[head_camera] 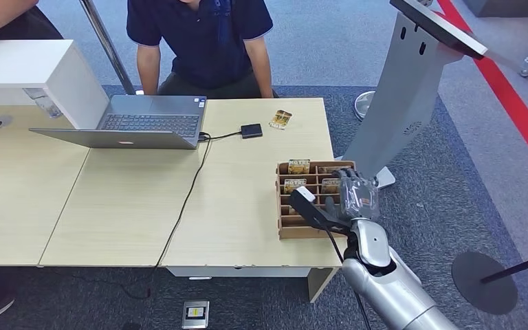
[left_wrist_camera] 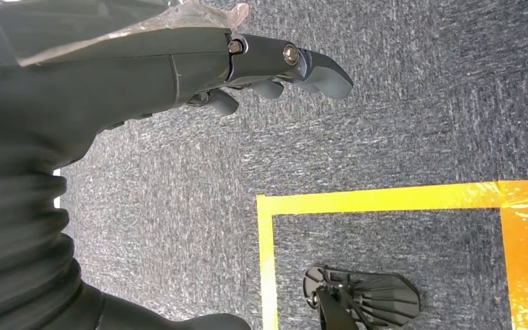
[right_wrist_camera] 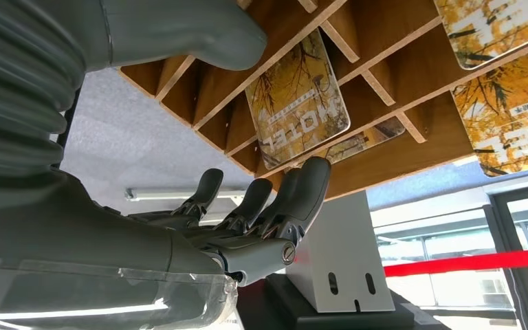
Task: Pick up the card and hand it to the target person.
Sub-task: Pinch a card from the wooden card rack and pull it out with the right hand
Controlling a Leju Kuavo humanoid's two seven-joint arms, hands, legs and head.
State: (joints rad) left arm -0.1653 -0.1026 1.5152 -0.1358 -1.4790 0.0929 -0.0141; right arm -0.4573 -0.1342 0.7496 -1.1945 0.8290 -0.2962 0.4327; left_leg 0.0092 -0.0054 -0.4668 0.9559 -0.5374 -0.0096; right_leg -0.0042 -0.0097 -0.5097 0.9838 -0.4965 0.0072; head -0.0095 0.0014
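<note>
A wooden card rack [head_camera: 281,206] stands at the table's right front corner, with patterned yellow cards [head_camera: 294,184] upright in its slots. My right hand [head_camera: 357,195] hovers over the rack's right side and holds nothing. In the right wrist view a hotel card [right_wrist_camera: 297,103] leans in a slot of the rack [right_wrist_camera: 399,75], between my thumb [right_wrist_camera: 179,31] and my fingers [right_wrist_camera: 285,196]. The fingertips lie close under the card's edge and the thumb stays apart from it. My left hand [left_wrist_camera: 268,72] hangs over the carpet, loosely spread, with nothing in it.
A person in a dark shirt [head_camera: 199,41] sits behind the table's far edge. A laptop [head_camera: 137,124], a small black device [head_camera: 251,130] and loose cards [head_camera: 281,118] lie on the table. A grey kiosk stand [head_camera: 399,96] rises right of the rack.
</note>
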